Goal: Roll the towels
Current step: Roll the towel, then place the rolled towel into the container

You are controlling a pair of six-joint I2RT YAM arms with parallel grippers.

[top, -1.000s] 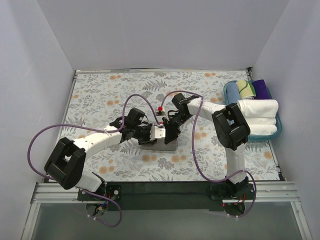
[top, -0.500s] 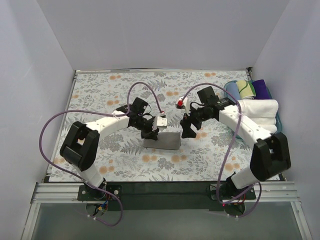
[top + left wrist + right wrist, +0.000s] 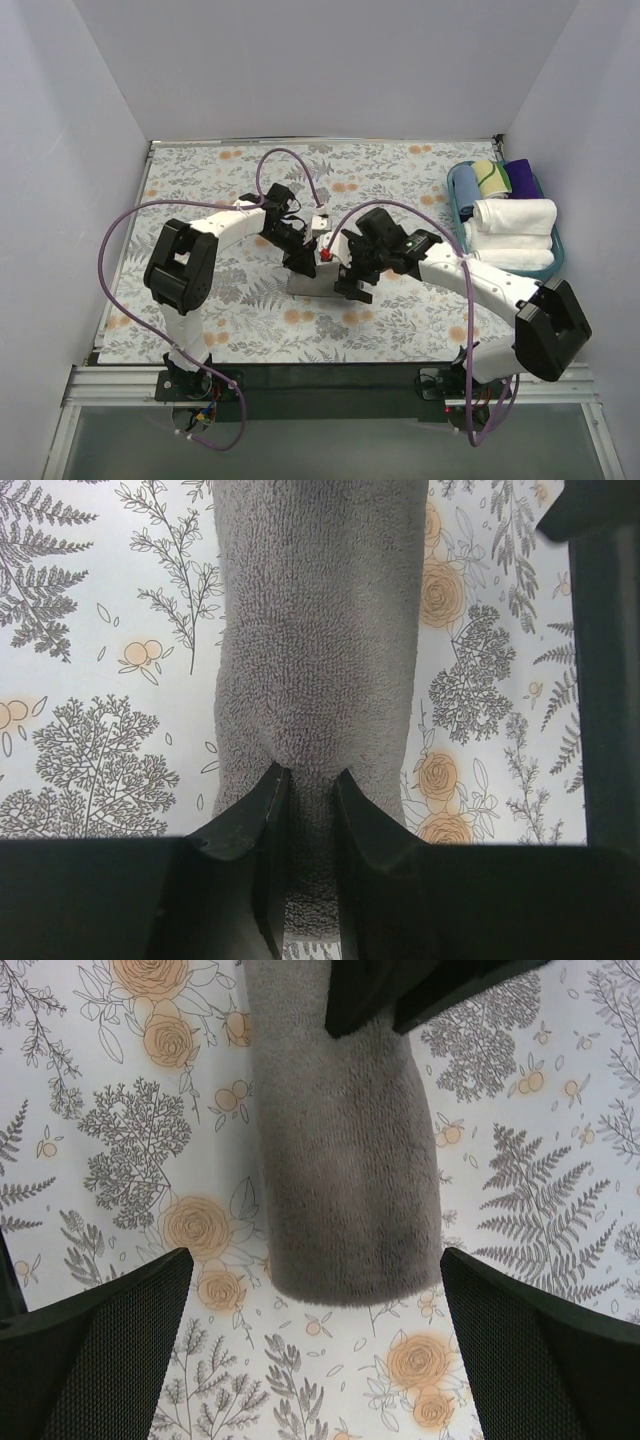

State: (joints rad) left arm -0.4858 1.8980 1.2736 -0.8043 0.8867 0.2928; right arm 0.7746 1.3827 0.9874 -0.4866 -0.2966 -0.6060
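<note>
Left hand [image 3: 310, 785] pinches grey towel [image 3: 320, 630] end; right hand [image 3: 315, 1270] open, seemingly straddling other end.

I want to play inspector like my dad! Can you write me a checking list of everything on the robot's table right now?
Surface: floral table covering, lying flat.
Job's things: grey towel, rolled into a log at the middle; rolled towels, white and coloured, piled in the basket.
Clutter: blue basket at the right edge; nothing else seen.
Grippers: left gripper pinches the grey towel near one end; right gripper is open, its fingers either side of the other end, apart from it.
Cables: purple cables loop in the air above both arms.
Surroundings: plain pale walls on three sides.
</note>
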